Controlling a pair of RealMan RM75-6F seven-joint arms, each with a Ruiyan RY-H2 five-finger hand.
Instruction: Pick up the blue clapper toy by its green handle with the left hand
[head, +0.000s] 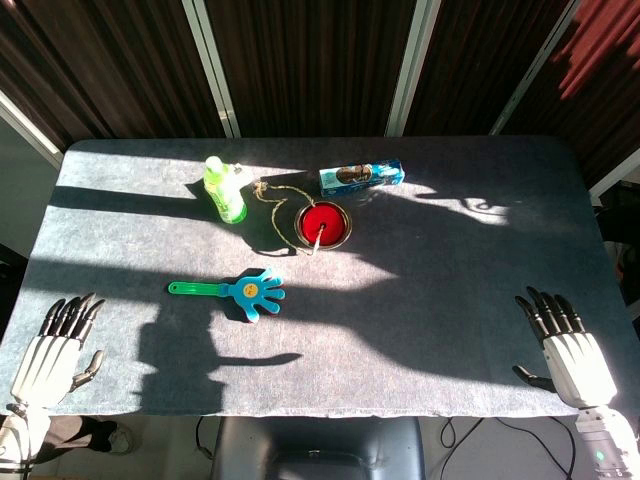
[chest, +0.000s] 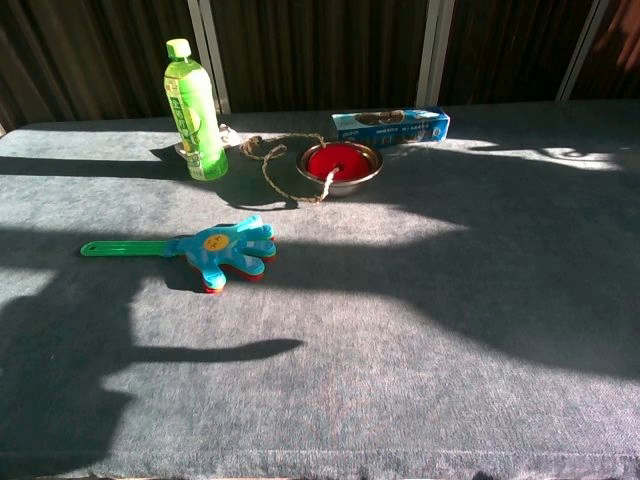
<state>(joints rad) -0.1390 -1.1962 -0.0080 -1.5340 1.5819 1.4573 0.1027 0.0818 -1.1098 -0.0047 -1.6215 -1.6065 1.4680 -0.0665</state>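
Observation:
The blue hand-shaped clapper toy (head: 255, 291) (chest: 226, 250) lies flat on the grey table, left of centre. Its green handle (head: 195, 289) (chest: 125, 247) points to the left. My left hand (head: 52, 352) hovers at the table's near left corner, fingers spread, holding nothing, well below and left of the handle. Over at the near right corner my right hand (head: 567, 350) is likewise spread and empty. Neither hand shows in the chest view.
A green bottle (head: 225, 189) (chest: 195, 110) stands at the back left. Beside it lie a coil of twine (head: 272, 203) (chest: 268, 160), a metal bowl with red contents (head: 323, 225) (chest: 340, 165) and a blue box (head: 361, 177) (chest: 391, 125).

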